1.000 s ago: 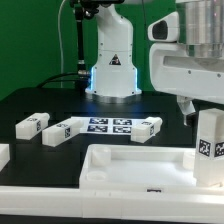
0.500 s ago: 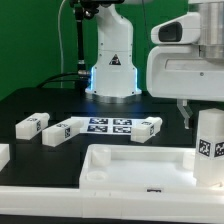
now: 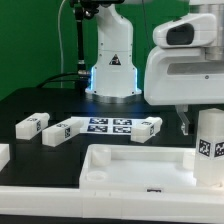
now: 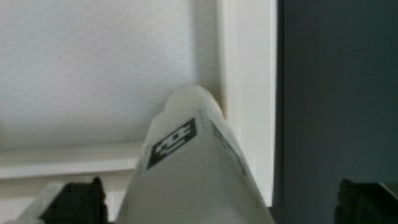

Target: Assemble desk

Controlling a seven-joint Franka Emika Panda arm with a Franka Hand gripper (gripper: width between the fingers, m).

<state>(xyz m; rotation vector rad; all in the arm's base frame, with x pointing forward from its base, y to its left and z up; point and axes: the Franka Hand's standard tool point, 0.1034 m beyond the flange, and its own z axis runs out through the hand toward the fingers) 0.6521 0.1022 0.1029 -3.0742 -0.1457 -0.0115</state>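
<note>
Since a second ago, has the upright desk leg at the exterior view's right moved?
No. The upright leg stands in the same spot against the desk top rim and the marker board behind it.

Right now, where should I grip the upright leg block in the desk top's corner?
Grip the upright leg block near its top, coming down from above: it stands vertical with flat opposite sides, and the desk top's rim crowds its base. The open gripper hangs over it.

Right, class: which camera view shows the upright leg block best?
The exterior view: the upright leg block shows side-on and sharp, though cropped at the frame edge. The wrist view only looks down its length from above, foreshortened and blurred.
</note>
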